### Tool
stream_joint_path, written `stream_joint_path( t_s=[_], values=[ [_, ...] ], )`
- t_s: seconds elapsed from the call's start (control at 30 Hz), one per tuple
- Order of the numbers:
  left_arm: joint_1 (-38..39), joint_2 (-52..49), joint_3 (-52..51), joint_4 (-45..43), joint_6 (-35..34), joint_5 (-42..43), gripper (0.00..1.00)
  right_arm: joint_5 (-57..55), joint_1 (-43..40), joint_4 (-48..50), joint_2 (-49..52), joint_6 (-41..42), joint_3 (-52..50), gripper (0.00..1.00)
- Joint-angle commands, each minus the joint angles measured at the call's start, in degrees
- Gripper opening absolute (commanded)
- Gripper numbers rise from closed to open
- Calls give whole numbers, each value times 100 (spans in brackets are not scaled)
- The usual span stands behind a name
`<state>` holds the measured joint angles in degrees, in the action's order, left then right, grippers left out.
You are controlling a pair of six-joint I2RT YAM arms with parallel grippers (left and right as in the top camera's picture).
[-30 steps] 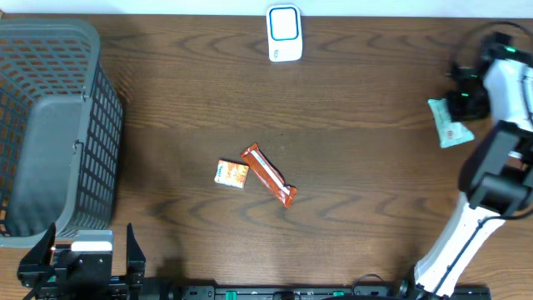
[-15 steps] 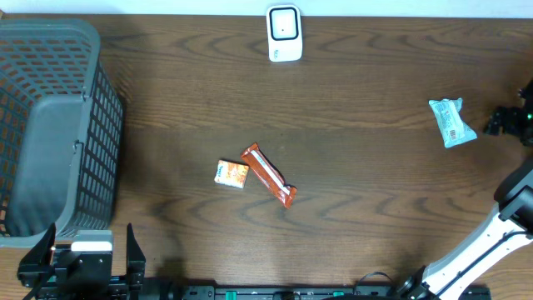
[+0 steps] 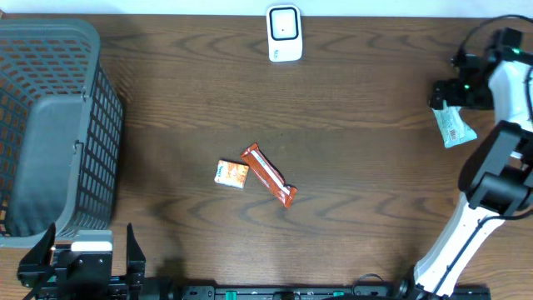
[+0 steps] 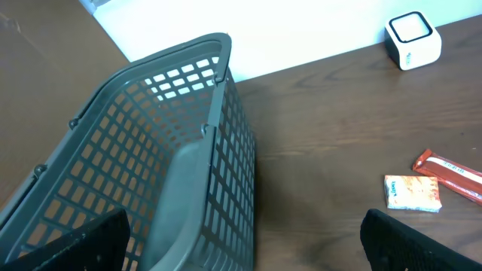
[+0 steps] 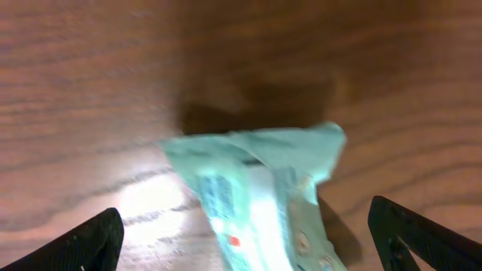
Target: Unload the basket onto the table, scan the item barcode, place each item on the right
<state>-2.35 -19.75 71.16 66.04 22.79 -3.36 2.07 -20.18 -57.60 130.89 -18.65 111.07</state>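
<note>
Teal packet (image 3: 454,127) flat on table (image 3: 350,167) — right hand (image 5: 245,241) wide over it, apparently not gripping; scanner (image 3: 284,33) well apart.

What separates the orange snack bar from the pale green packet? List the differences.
Colour: the orange snack bar is orange-red, the pale green packet mint. Shape: the bar is long and narrow, the packet wider and crumpled. Place: the bar lies mid-table, the packet near the right edge. Both lie on the wooden table.
</note>
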Motion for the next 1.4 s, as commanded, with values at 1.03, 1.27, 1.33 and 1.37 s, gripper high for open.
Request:
stream_joint_path(
  t_s=[1.03,1.27,1.33,1.37],
  values=[
    [28,39,-2,-4,50,-11,98,-1062,-391,-282,562,85,59,14],
    [28,39,-2,-4,50,-11,98,-1274,-1010,-284,507,483,59,13],
    [28,39,-2,-7,50,-11,98,-1272,-1228,-264,507,542,59,13],
    [28,39,-2,-4,50,-11,98,-1270,-1357,-260,507,542,59,13]
  ],
)
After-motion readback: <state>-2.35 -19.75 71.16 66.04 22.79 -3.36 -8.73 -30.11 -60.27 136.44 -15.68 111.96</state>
